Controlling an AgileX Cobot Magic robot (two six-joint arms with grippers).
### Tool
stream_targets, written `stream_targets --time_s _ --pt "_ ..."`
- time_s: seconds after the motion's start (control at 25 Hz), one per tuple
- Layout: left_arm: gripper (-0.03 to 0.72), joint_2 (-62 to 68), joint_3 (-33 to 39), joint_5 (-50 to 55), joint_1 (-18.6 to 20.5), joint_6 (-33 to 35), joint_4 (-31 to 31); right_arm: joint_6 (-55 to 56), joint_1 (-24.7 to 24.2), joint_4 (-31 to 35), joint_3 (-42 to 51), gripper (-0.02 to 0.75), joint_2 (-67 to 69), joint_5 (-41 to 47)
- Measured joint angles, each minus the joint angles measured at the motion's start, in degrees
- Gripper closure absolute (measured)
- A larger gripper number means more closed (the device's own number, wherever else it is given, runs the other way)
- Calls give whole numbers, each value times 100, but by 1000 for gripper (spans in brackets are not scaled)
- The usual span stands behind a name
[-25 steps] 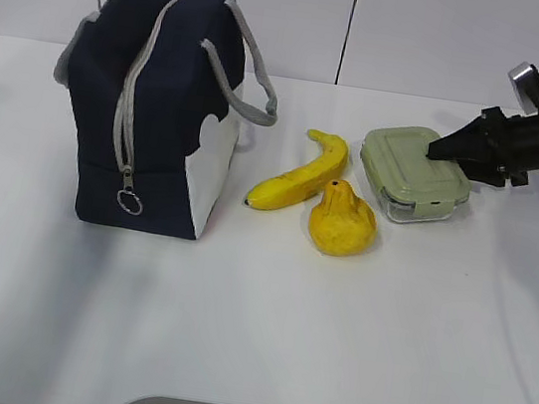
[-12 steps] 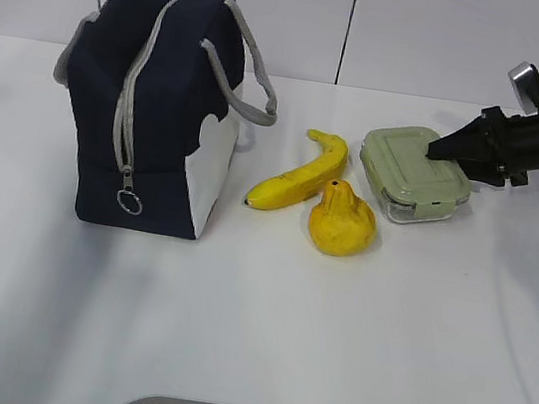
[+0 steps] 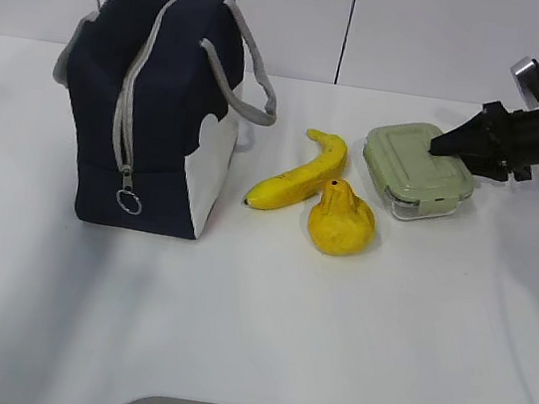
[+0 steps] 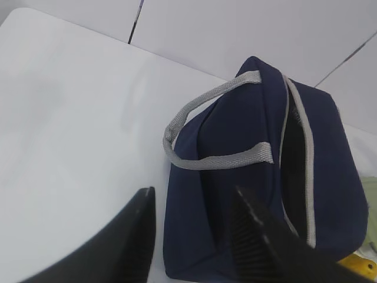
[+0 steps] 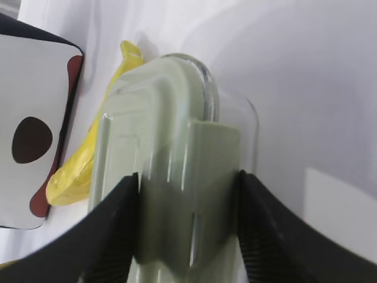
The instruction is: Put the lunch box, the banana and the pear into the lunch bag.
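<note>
1. The lunch bag [image 3: 152, 105] is standing upright on the left part of the surface [image 3: 263, 322], with its handles [image 3: 252, 79] hanging toward the right.
2. The banana [image 3: 302, 172] is lying right of the bag, apart from it.
3. The pear [image 3: 341, 219] is sitting just in front of the banana, touching or nearly touching it.
4. The lunch box [image 3: 416, 170] is resting right of the banana and behind the pear.
5. The right hand [image 3: 451, 147] is reaching in from the right edge, its fingers [image 5: 112, 230] flanking the box's near end.
6. The left hand [image 4: 194, 236] is hovering to the left of the bag.
</note>
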Motion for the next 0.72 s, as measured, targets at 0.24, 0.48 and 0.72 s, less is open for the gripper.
stream_targets --time_s 0.24,0.48,0.72 --pt "367 0 0 0 0 0 0 404 0 -81 -211 348 12 -80" --pt "367 0 0 0 0 0 0 774 0 -81 -211 349 12 -80" --pt "361 126 0 0 0 420 -548 1050 0 -81 -211 349 -290 -80"
